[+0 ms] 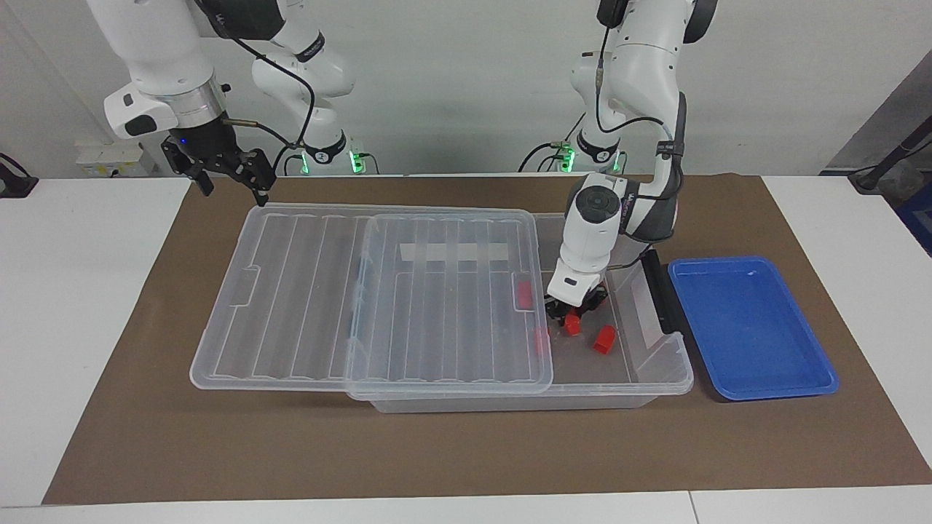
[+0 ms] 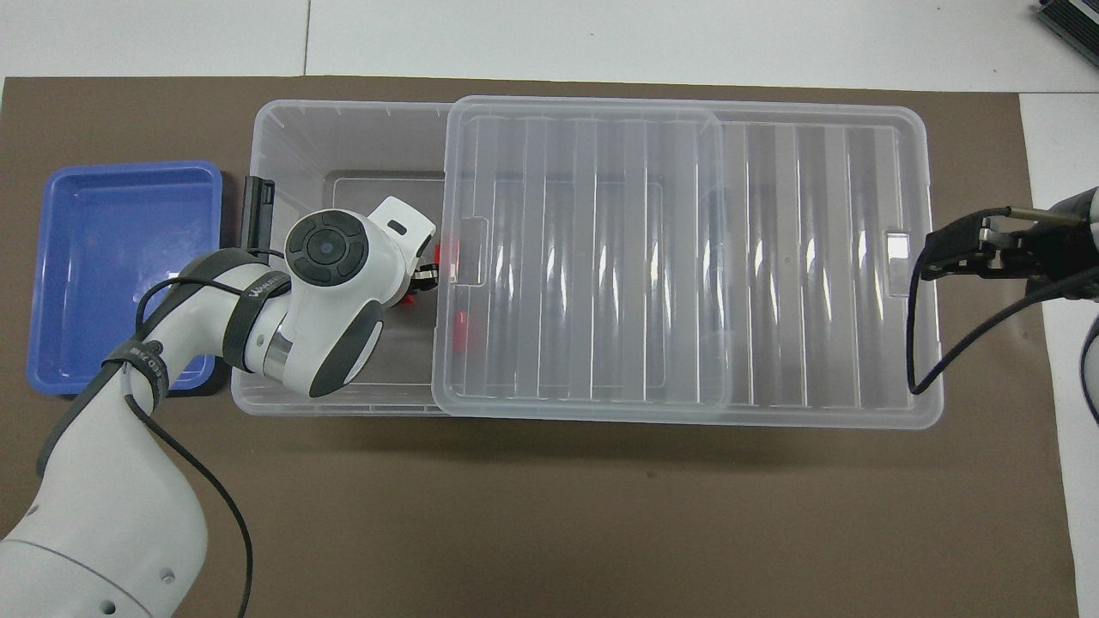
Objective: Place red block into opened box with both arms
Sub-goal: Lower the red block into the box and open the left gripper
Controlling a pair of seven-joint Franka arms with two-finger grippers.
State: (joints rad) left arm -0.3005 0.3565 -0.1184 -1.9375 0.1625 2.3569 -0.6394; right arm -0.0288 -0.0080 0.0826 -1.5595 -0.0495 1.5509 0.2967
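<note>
The clear box (image 1: 676,362) has its ribbed lid (image 1: 364,291) slid toward the right arm's end, leaving the end by the left arm uncovered. My left gripper (image 1: 571,317) reaches down into that uncovered part and is shut on a red block (image 1: 573,327) just above the box floor. In the overhead view the left hand (image 2: 343,257) hides most of that block. My right gripper (image 1: 231,188) hangs open over the lid's edge at the right arm's end, holding nothing; the overhead view shows it (image 2: 929,256) at the lid's (image 2: 601,257) short edge.
Another red block (image 1: 604,340) lies loose on the box floor beside the held one, and two more (image 1: 524,295) (image 1: 540,340) show through the lid. A blue tray (image 1: 750,327) sits beside the box at the left arm's end. Brown mat covers the table.
</note>
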